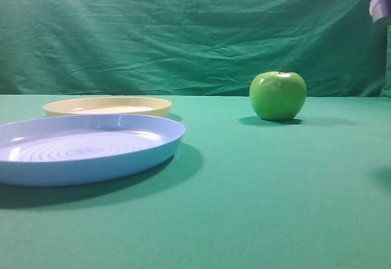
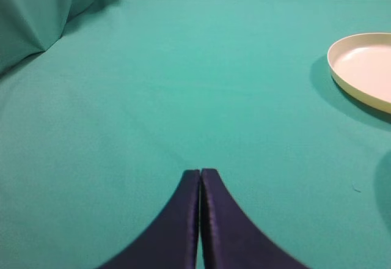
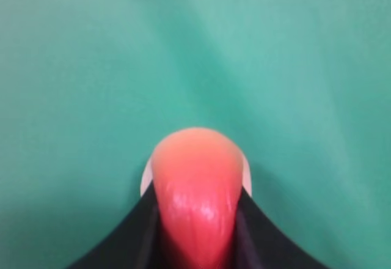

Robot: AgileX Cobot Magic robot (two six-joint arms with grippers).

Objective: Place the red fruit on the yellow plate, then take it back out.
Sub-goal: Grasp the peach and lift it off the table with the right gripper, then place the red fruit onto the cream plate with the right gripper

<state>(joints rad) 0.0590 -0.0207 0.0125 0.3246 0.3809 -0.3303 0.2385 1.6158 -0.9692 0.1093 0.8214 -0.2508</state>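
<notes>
The red fruit (image 3: 197, 195) fills the lower middle of the right wrist view, glossy red fading to orange at its far end, clamped between the dark fingers of my right gripper (image 3: 197, 186), held above the green cloth. In the exterior view only a purple bit of the right gripper (image 1: 381, 5) shows at the top right corner; the fruit is out of that view. The yellow plate (image 1: 107, 106) lies at the far left, behind the blue plate, and its rim (image 2: 348, 78) shows at the right of the left wrist view. My left gripper (image 2: 200, 172) is shut and empty over bare cloth.
A large light blue plate (image 1: 85, 147) with concentric rings sits at the front left. A glossy green apple (image 1: 277, 95) stands right of centre, toward the back. Green cloth covers the table and hangs as a backdrop.
</notes>
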